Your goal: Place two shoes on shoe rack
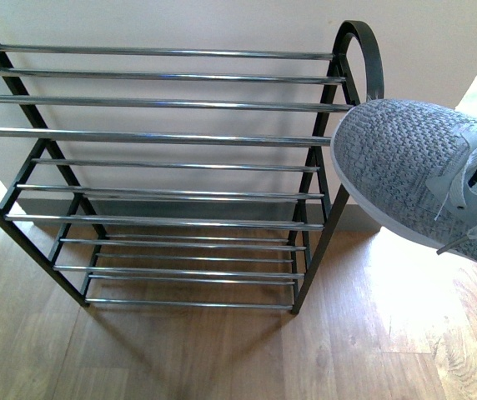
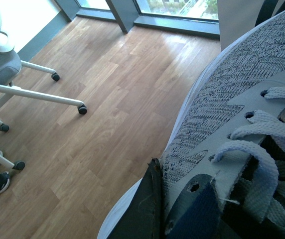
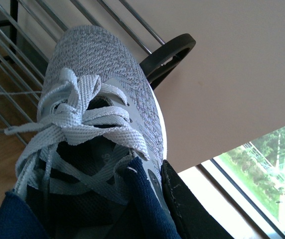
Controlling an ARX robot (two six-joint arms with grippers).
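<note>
Here's the rack (image 1: 163,133), standing on the wood floor (image 1: 222,358) against the wall, and every tier is bare: not a shoe on any bar. Off its right-hand end hangs the grey sneaker (image 1: 405,167), up in the air, toe pointing in at the rack and level with the top bars. Its tip is just beside the curved side post (image 1: 357,58), perhaps touching it; I can't tell.

Right wrist view now: the right jaws are closed on that sneaker's collar. One black finger (image 3: 187,214) presses against the outside by the navy lining, and the other, by my reckoning, is hidden inside the shoe.

Over to the left wrist view: a second sneaker (image 2: 222,94), same grey knit, fills the right part of the picture, with a black finger (image 2: 150,204) tight against its collar too. So the left jaws look clamped on it, though the inner finger is out of sight. This one doesn't show in the front view, so I can't say where it sits relative to the rack.

Progress, as I judge it: both shoes are picked up, neither is placed. Two set-downs are left, and the grey sneaker beside the top tier looks first in line.
</note>
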